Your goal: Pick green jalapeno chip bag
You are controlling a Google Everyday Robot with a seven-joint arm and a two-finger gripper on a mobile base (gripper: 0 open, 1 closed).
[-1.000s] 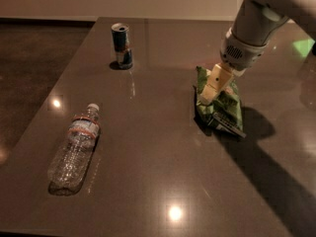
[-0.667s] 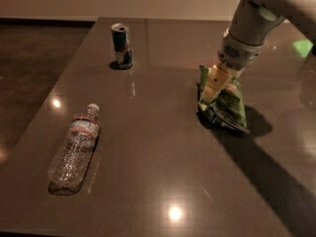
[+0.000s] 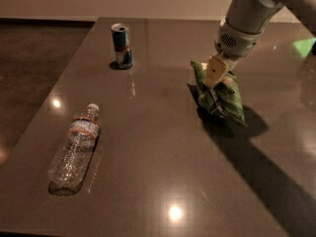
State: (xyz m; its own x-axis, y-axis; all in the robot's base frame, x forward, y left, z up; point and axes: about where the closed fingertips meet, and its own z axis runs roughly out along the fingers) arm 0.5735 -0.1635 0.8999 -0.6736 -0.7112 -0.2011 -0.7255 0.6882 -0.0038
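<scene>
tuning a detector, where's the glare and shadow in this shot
Camera view: dim warm light; small glare spots on the table near its front edge and left of the bottle; green reflection at far right; the arm casts a long dark shadow from the bag toward the lower right; the tool is shut on the bag's top end.

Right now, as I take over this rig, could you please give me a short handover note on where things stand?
The claw is over the right side of the dark glossy table, shut on the upper end of the crinkled glossy green jalapeno chip bag.
Bag: its top end is raised and its lower end seems to touch the table.
Done: grasp made.
Left: lift the bag clear.
Apart from it: the clear plastic water bottle lies on its side at the near left, and the blue drink can stands upright at the far left.
</scene>
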